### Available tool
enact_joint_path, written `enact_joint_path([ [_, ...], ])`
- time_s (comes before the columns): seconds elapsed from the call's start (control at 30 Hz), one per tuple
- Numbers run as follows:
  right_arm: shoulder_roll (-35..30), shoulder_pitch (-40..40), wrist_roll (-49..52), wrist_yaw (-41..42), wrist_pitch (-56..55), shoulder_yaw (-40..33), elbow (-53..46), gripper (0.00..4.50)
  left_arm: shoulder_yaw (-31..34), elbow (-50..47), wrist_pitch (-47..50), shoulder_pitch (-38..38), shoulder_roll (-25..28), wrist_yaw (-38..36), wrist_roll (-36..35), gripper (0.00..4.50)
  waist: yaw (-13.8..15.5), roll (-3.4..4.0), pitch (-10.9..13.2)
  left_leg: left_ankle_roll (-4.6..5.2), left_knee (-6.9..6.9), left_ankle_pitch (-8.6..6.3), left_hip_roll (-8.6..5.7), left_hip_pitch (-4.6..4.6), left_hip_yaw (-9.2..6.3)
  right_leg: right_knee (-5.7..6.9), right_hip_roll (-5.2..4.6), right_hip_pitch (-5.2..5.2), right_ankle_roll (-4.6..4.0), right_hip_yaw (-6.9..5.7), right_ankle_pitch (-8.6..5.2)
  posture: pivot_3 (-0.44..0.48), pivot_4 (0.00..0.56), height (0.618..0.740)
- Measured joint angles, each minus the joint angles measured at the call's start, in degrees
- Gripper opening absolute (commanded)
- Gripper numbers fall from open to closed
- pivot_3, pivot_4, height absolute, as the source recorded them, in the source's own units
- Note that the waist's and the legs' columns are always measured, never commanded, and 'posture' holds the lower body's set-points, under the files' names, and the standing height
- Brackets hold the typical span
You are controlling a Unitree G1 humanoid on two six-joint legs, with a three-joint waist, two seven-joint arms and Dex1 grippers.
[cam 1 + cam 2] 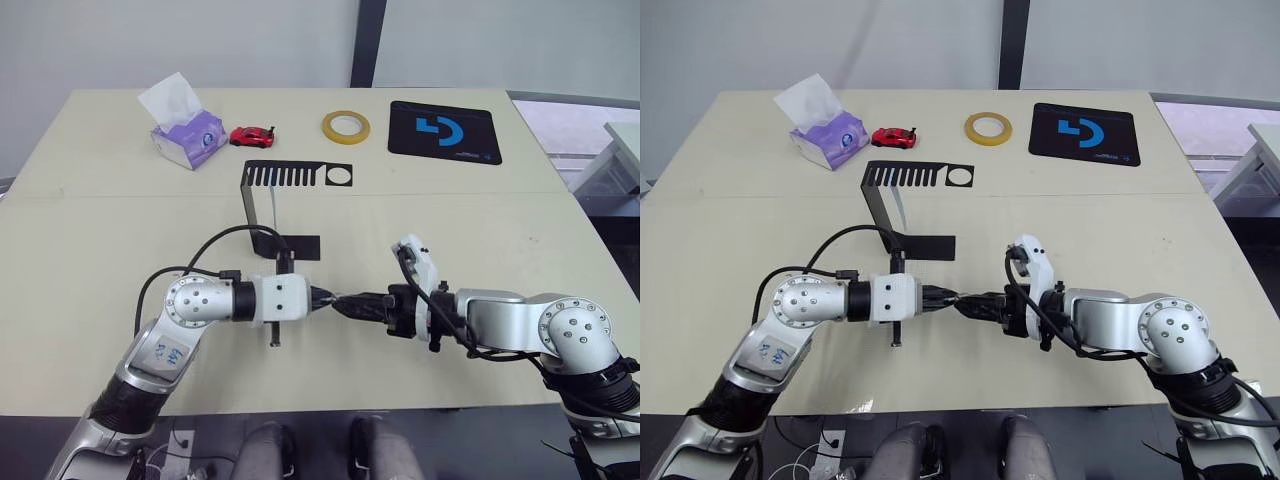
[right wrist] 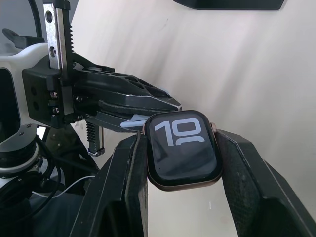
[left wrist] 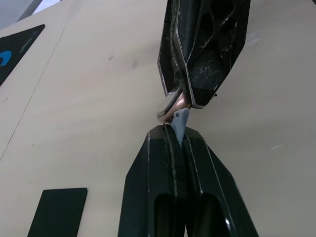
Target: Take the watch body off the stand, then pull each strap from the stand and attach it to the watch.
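1. Right gripper, lower centre of the right wrist view: its two black fingers are pressed against the opposite side edges of the watch body, screen with white digits facing the camera.
2. Left gripper, centre of the left wrist view: fingers pressed together on a pale blue-grey strap, of which a short tip protrudes and meets the edge of the watch body.
3. Handling, judged: the watch body is small, rigid and smooth-rimmed, likely to slip or twist if pinched loosely; the side-edge hold leaves the strap slots free. The strap looks soft and bendable, so a hold close to its tip suits pushing it in.
4. Orientation: in the left eye view both grippers meet at centre frame, the strap's long axis running left–right, its tip pointing right toward the watch.
5. Stand, upper centre of the left eye view, on the table, close behind the left gripper.
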Motion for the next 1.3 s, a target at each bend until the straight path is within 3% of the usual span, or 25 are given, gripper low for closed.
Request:
enact_joint_path([
  [1.07, 0.07, -0.49, 0.0, 0.1, -0.01, 0.51, -0.03, 1.68, -0.76, -0.17, 2.04, -0.08, -0.32, 1.07, 1.02, 0.0, 0.0, 0.0, 0.0, 0.0, 0.02, 0.0, 0.0, 0.0, 0.0, 0.0, 0.0, 0.0, 0.0, 0.0, 0.0, 0.0, 0.15, 0.74],
  [1.17, 0.19, -0.52, -0.01, 0.86, 0.04, 0.66, -0.3, 1.68, 0.09, -0.94, 3.26, 0.11, -0.1, 0.63, -0.68, 0.99, 0.0, 0.0, 0.0, 0.0, 0.02, 0.0, 0.01, -0.01, 0.0, 0.01, -0.01, 0.0, 0.0, 0.0, 0.0, 0.0, 0.15, 0.74],
  [1.3, 0.28, -0.93, -0.16, 3.03, 0.1, 1.82, -1.55, 1.68, 3.53, -5.05, 3.71, 3.04, 4.03, -1.73, -4.9, 2.87, -0.3, 0.0, 0.0, -0.02, 0.01, 0.01, 0.06, 0.0, 0.01, 0.01, 0.02, -0.02, 0.0, 0.02, 0.0, 0.0, 0.15, 0.74],
])
